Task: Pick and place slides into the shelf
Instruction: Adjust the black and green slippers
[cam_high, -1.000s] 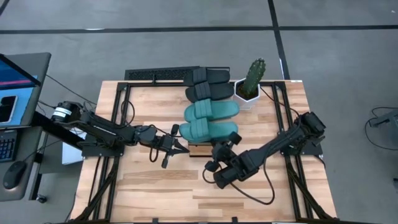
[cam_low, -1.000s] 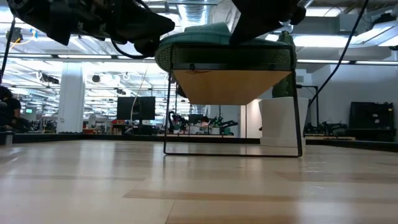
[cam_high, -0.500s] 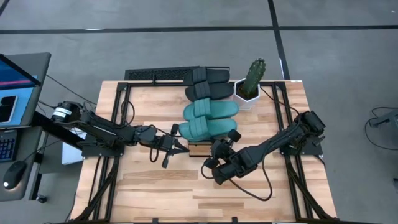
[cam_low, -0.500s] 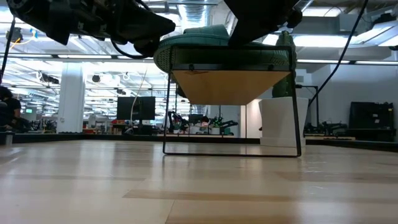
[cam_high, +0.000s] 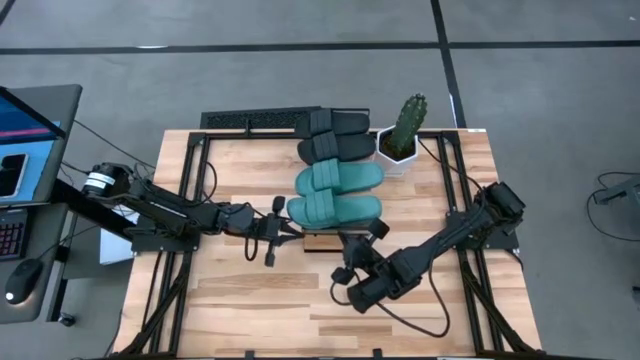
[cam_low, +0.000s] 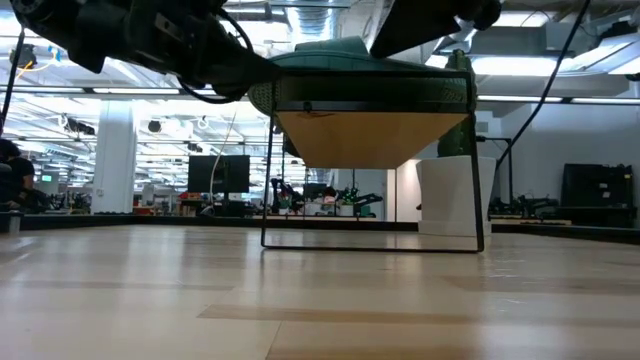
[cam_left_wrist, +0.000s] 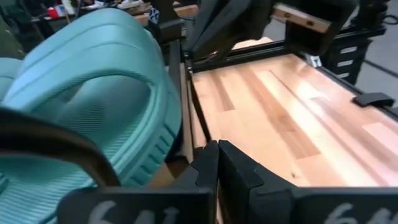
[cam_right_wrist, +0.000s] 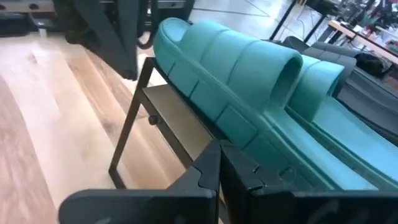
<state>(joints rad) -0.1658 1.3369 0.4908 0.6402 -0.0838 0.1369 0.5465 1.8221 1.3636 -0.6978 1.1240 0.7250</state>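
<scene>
A: We have all four rubber slide sandals on the narrow light-wood shelf (cam_high: 318, 241) at the centre of the high view: two black slides (cam_high: 336, 136) toward the top, two teal-green slides (cam_high: 337, 195) below them.

B: And both pincers sit at the nearest teal slide (cam_high: 334, 211). Our left gripper (cam_high: 283, 233) hangs just left of it, fingers pressed together, holding nothing. Our right gripper (cam_high: 358, 243) sits just below it, also clamped on nothing.

A: So we judge this a tidying step. We should nudge gently, with closed tips, against the sole's edge, not the strap, so nothing slides off the plank.

B: Agreed. Every slide's long axis runs left to right across the frame, side by side. Toes or heels leftward, we cannot tell.

A: The potted green cactus (cam_high: 404, 132) stands just right of the black pair, so we keep clear.
</scene>
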